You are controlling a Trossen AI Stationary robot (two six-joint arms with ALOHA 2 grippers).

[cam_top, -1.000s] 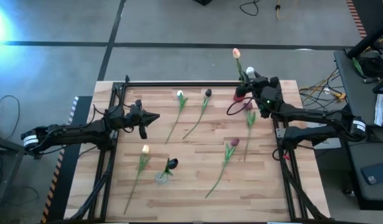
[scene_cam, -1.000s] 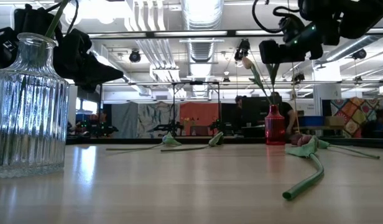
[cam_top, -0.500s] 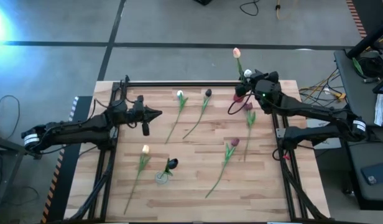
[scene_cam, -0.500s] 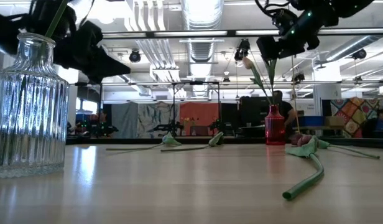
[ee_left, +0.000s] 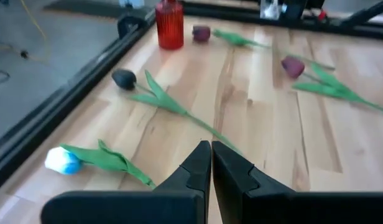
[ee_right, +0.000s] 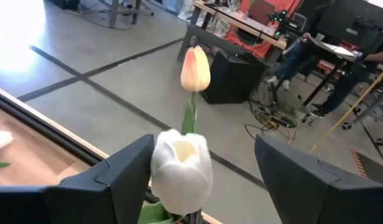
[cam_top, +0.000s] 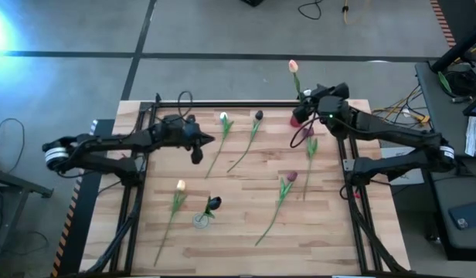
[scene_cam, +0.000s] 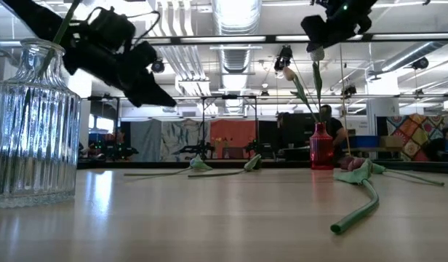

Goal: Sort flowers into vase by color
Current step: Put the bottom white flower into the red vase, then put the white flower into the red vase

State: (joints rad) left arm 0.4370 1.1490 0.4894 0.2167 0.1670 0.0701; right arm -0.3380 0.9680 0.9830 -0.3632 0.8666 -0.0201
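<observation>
A red vase (cam_top: pixel 297 118) stands at the table's far right edge with a peach tulip (ee_right: pixel 195 68) and a white tulip (ee_right: pixel 182 165) upright in it. My right gripper (ee_right: pixel 201 155) hovers open above the vase, one finger on either side of the white head. My left gripper (cam_top: pixel 198 143) is shut and empty above the table's left half, close to a white tulip (cam_top: pixel 222 117) lying on the wood. A dark tulip (cam_top: pixel 258 116), two maroon ones (cam_top: pixel 308 133) (cam_top: pixel 290 176) and a peach one (cam_top: pixel 181 185) also lie flat. A glass vase (cam_top: pixel 201 220) holds a dark tulip (cam_top: pixel 213 203).
Black rails (cam_top: pixel 222 103) frame the table's far and side edges. In the low view the glass vase (scene_cam: pixel 31 124) stands close at the left and the red vase (scene_cam: pixel 321 149) far back. Bare wood lies along the near edge (cam_top: pixel 315 239).
My left gripper, still shut, has moved toward the table's right, nearing the lying white tulip. My right gripper has risen above the red vase and levelled out; the white tulip stays upright in the vase.
</observation>
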